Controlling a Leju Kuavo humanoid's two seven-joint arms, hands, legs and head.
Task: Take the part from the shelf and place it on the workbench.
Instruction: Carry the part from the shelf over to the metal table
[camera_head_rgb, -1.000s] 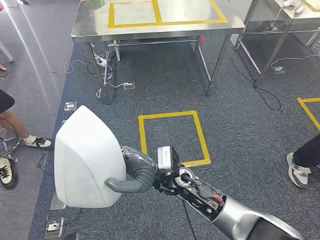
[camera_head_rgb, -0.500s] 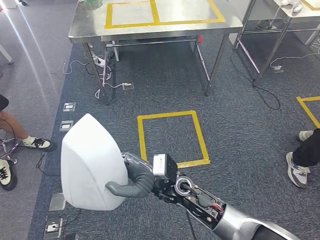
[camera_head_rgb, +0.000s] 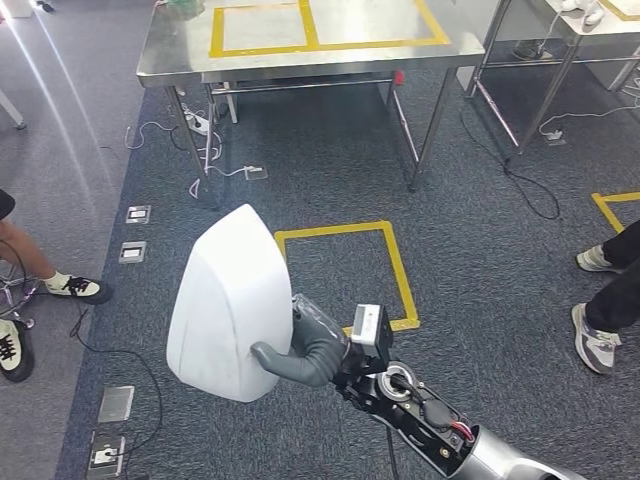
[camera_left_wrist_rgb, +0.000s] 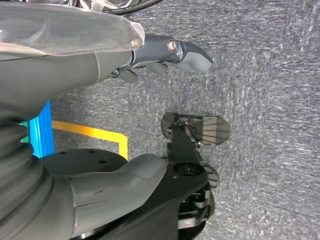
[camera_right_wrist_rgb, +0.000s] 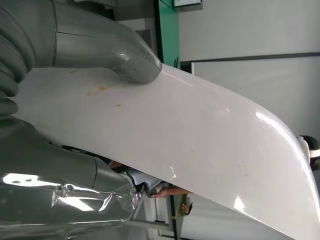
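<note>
Right robot hand (camera_head_rgb: 302, 350): gripped the white moulded part (camera_head_rgb: 230, 305), its thick grey thumb (camera_right_wrist_rgb: 113, 50) pressed flat on the part's glossy face and its fingers on the underside, as the right wrist view showed.
Part: was held in the air above the dark blue carpet (camera_head_rgb: 468, 250), just beside the yellow taped square (camera_head_rgb: 343, 275) on the floor and overlapping its near-left corner in the head view; faint brownish smudges marked its surface near the thumb.
Left robot hand (camera_left_wrist_rgb: 166, 52): hung over the carpet holding nothing, its fingers loosely extended and apart.
Counter (camera_head_rgb: 302, 45): a steel-topped bench with yellow tape outlines stood well apart from the part, across the carpet; white cables (camera_head_rgb: 200, 125) trailed by its legs.
Bystanders: a person's legs and sneakers (camera_head_rgb: 600, 335) stood at the right edge, another person's shoes (camera_head_rgb: 75, 288) at the left.
</note>
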